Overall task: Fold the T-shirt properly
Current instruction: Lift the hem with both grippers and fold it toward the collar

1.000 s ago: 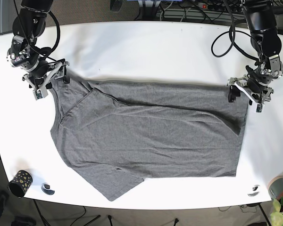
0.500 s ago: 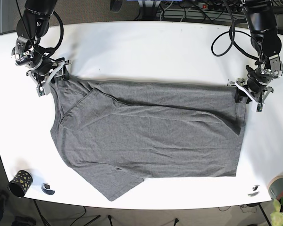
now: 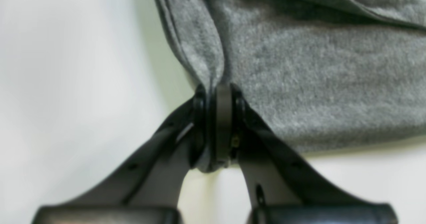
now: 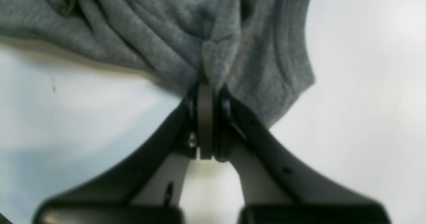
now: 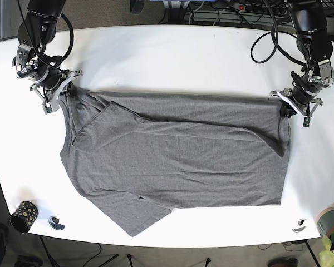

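Observation:
The grey T-shirt [image 5: 178, 156] lies spread on the white table [image 5: 172, 61], with one sleeve sticking out at the front left. My left gripper [image 5: 288, 105] is at the shirt's far right corner. In the left wrist view it [image 3: 213, 89] is shut on a pinched fold of the shirt [image 3: 299, 71]. My right gripper [image 5: 60, 93] is at the shirt's far left corner. In the right wrist view it [image 4: 206, 84] is shut on bunched cloth of the shirt [image 4: 159, 27].
A black cup with gold dots [image 5: 24, 216] and a small round object [image 5: 57, 223] sit at the front left edge. Another small round object [image 5: 299, 225] and a grey plant pot [image 5: 329, 221] are at the front right. Cables [image 5: 228, 11] run behind the table.
Both grippers went from open beside the shirt's far corners to shut on them. The far edge of the shirt has been drawn slightly back and outward.

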Available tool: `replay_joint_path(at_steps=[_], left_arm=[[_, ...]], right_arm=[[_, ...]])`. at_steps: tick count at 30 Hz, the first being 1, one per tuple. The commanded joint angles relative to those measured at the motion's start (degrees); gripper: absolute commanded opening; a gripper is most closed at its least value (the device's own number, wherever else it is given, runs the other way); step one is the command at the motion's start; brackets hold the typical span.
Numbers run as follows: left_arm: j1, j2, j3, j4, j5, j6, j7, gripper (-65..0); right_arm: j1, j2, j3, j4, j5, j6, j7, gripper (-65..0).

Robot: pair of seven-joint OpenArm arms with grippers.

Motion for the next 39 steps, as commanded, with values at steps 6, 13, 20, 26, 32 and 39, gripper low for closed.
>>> replay_joint_path(at_steps=[6,13,20,26,32,39], left_arm=[[1.0,-2.5,-0.3,1.8,0.5,0.0,0.6,-65.0],[3.9,-2.8,-0.4,4.0,0.5,0.0,0.7,-65.0],[8.6,-3.4,-0.4,9.9,0.4,0.0,0.7,-65.0],[10.5,-3.4,-0.4,11.4,0.4,0.0,0.7,-65.0],[10.5,-3.3,-2.1,11.4,0.5,0.0,0.7,-65.0],[10.5,-3.3,-2.3,11.4,0.5,0.0,2.4,-65.0]], right_arm=[[0.4,4.7,0.5,1.2,0.2,-0.1,0.4,-65.0],[0.4,5.7,3.4,1.1,0.1,3.6,0.4,-43.4],[-0.3,5.2,6.9,0.8,-0.1,3.99,-0.2,-47.4],[-0.8,5.1,7.0,0.5,0.2,3.99,-0.4,-42.5],[-0.8,3.7,7.0,1.5,0.3,3.99,-0.4,-41.9],[-4.7,2.7,7.0,9.9,3.6,3.99,-0.4,-37.4]])
